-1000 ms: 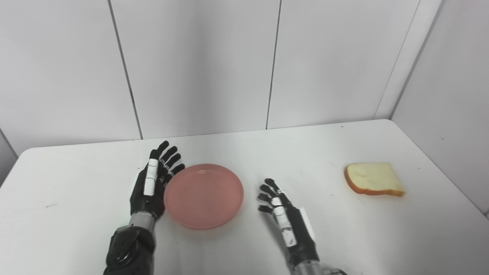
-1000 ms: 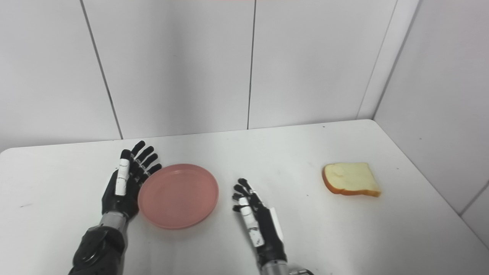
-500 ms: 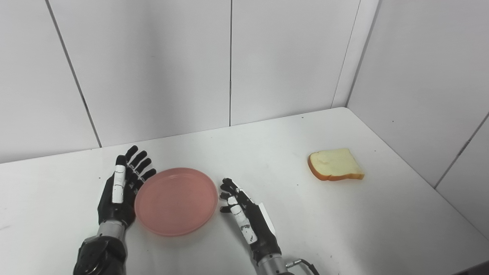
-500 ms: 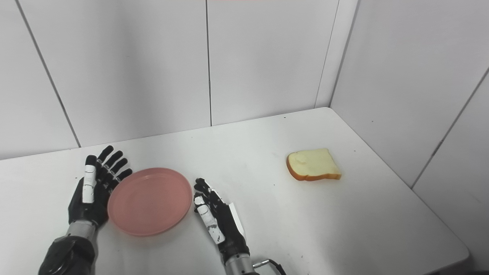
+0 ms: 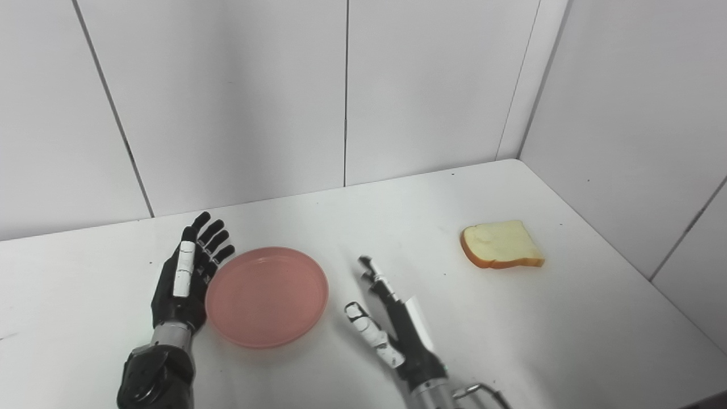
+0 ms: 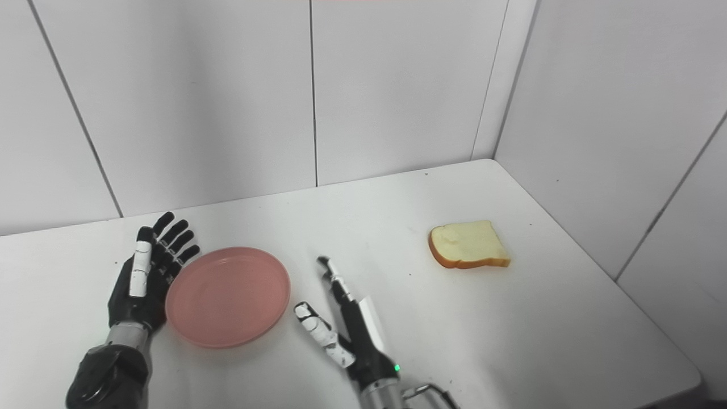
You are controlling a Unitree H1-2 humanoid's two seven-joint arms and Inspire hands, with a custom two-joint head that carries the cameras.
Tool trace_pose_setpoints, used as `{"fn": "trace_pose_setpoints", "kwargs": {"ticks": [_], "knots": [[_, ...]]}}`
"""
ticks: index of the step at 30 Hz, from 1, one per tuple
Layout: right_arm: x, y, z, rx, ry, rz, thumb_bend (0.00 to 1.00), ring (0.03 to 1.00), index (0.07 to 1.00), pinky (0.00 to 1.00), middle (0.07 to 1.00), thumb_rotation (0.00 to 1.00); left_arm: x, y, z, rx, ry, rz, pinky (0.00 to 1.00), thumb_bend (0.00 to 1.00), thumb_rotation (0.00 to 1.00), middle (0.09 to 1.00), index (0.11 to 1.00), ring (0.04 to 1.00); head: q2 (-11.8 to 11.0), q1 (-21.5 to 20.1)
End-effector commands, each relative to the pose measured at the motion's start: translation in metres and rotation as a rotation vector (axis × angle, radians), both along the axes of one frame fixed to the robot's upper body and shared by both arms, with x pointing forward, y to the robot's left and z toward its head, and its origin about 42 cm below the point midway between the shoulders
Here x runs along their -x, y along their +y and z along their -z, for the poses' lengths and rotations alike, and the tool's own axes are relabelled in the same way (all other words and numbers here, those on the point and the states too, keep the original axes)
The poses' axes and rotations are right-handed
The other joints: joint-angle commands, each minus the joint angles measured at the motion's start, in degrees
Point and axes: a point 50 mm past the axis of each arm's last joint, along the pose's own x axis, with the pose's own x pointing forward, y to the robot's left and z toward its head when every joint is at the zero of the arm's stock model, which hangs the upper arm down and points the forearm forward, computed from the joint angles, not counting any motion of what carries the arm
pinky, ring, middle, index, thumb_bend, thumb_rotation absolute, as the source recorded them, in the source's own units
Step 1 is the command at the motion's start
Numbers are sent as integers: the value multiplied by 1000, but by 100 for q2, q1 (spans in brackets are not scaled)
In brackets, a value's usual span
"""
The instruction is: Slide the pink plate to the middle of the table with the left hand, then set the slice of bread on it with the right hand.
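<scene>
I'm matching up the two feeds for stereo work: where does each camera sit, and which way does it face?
Left eye view: on the head, looking down and forward at the white table and wall corner; shows the left robot hand beside the pink plate, and the right robot hand.
Right eye view: set slightly to the right, facing the same way; everything sits further left in the picture.
Shared: both robot hands, the plate and the slice of bread.

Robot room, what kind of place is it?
Probably a robot test room, not a kitchen: a bare white table in a corner of plain white wall panels, holding only a pink plate and bread slice.
</scene>
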Motion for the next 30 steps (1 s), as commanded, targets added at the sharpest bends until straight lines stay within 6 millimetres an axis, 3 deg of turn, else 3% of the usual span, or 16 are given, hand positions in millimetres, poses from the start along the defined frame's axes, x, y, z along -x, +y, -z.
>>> {"fn": "trace_pose_setpoints", "kwargs": {"ticks": [1, 7, 10, 15, 20, 30], "knots": [[-10, -4, -32, 70, -98, 3, 807, 981, 952, 991, 985, 1000, 26, -4, 48, -15, 183, -1, 823, 935, 749, 857, 851, 878, -4, -6], [-16, -40, -69, 156, -83, 69, 851, 951, 952, 886, 993, 995, 23, -4, 48, -6, 183, 3, 822, 945, 747, 855, 851, 876, -79, -63], [-20, -57, -79, 193, -101, 91, 835, 985, 954, 926, 996, 954, 23, -6, 48, -3, 187, 7, 818, 953, 745, 846, 825, 870, -101, -82], [-30, -97, -106, 382, -21, 91, 898, 988, 967, 933, 998, 943, 23, -12, 50, 1, 192, 12, 810, 966, 733, 818, 806, 846, -157, -69], [-41, -132, -130, 626, 126, 21, 992, 983, 955, 994, 974, 794, 25, -15, 52, -3, 196, 18, 805, 966, 725, 806, 829, 835, -166, -9], [-73, -189, -166, 993, 508, -92, 1000, 974, 964, 1000, 972, 576, 25, -14, 52, -6, 199, 13, 808, 944, 742, 839, 852, 855, -200, 43]]}}
